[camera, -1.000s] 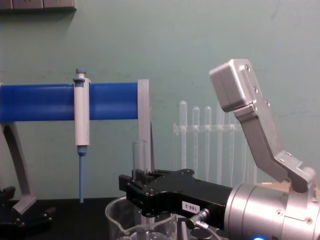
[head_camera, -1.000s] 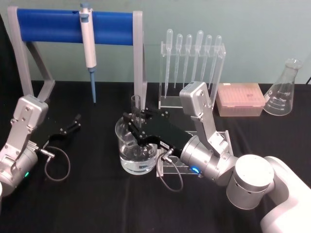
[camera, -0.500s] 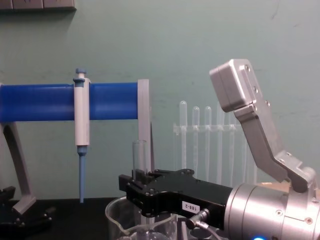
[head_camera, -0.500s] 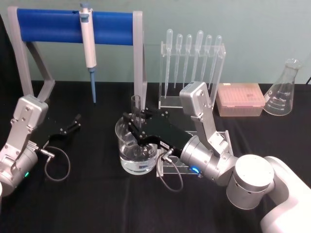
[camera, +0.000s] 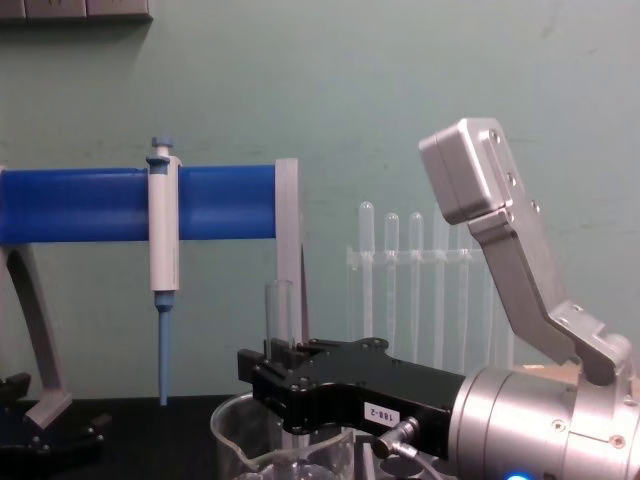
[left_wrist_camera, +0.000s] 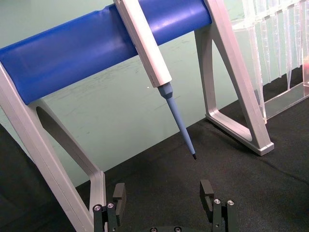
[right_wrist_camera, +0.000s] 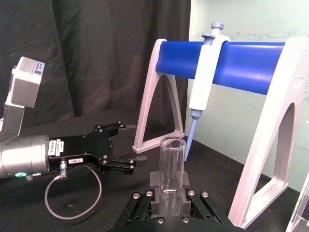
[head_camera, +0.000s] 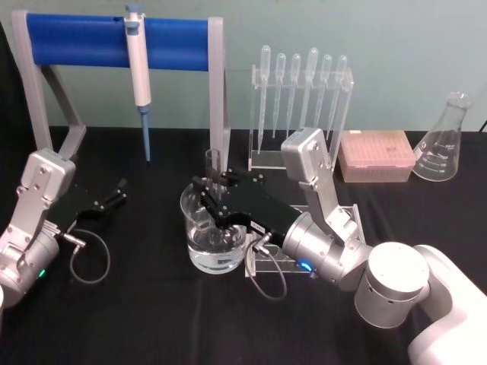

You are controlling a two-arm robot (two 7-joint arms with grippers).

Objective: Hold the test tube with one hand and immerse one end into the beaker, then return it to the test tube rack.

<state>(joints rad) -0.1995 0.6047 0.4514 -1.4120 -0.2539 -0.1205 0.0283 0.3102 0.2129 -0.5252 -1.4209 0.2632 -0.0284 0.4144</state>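
Over the beaker (head_camera: 190,220), near the middle of the desk (head_camera: 152,312), my right gripper (head_camera: 215,188) is clamped on the test tube (head_camera: 214,161). I pinch it partway down its length, so the plain open rim stands clear above my fingers and the lower end hangs inside the beaker's mouth. I hold it upright because that lets one end go straight down without knocking the wall. The tube is thin, smooth glass, likely slippery and brittle, so I judge a square, steady pinch safer than a hard one. The beaker is wide, clear and cylindrical, with a pour spout on its rim and clear liquid low inside. My own fingers hide the tube's tip, so I cannot tell whether it is wet yet. Just beside the beaker, under my wrist, sits the clear acrylic test tube rack (head_camera: 255,265), close enough that the return should be a short lift and shift. My left gripper (head_camera: 114,194) lies well apart on the left of the desk, fingers spread wide and empty, out of the way.
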